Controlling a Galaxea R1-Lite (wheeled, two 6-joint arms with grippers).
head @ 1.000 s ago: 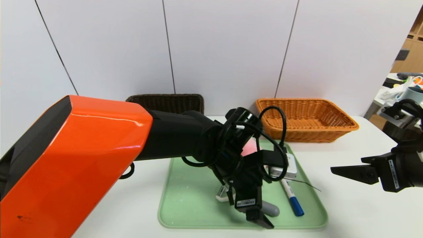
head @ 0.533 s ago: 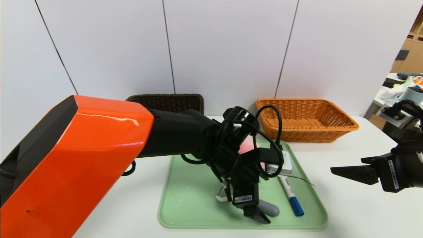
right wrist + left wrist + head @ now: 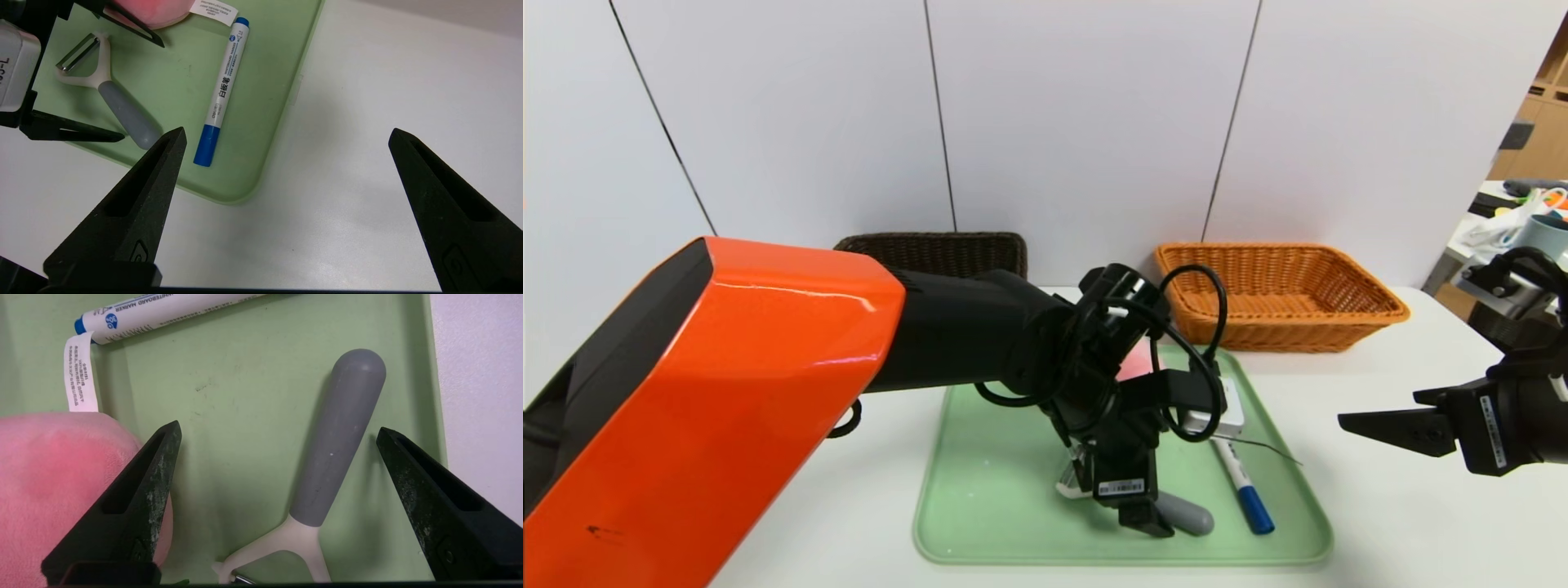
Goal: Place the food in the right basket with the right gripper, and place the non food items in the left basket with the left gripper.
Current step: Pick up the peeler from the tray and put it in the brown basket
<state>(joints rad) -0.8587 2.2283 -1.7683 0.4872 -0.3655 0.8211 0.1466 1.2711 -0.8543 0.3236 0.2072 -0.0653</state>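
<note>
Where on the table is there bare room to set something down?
Bare white table lies right of the green tray, under the open right gripper. The tray's left half is bare too. Its right half is crowded: peeler, marker, plush peach, and the open left gripper.

On the green tray [image 3: 980, 506], my left gripper [image 3: 278, 433] hangs with jaws spread wide around the peeler [image 3: 337, 437]: bare tray shows on both sides of its grey handle. The pink peach [image 3: 53, 473] crowds one finger [image 3: 139, 490], just beside it; the marker [image 3: 224, 92] lies apart, with bare tray between it and the peeler. My right gripper [image 3: 286, 134] holds wide open over bare white table [image 3: 367, 122] beside the tray's edge. The orange-tan basket [image 3: 1278, 327] stands unobstructed behind; my own left arm [image 3: 768, 359] screens most of the dark brown basket [image 3: 931, 249].
</note>
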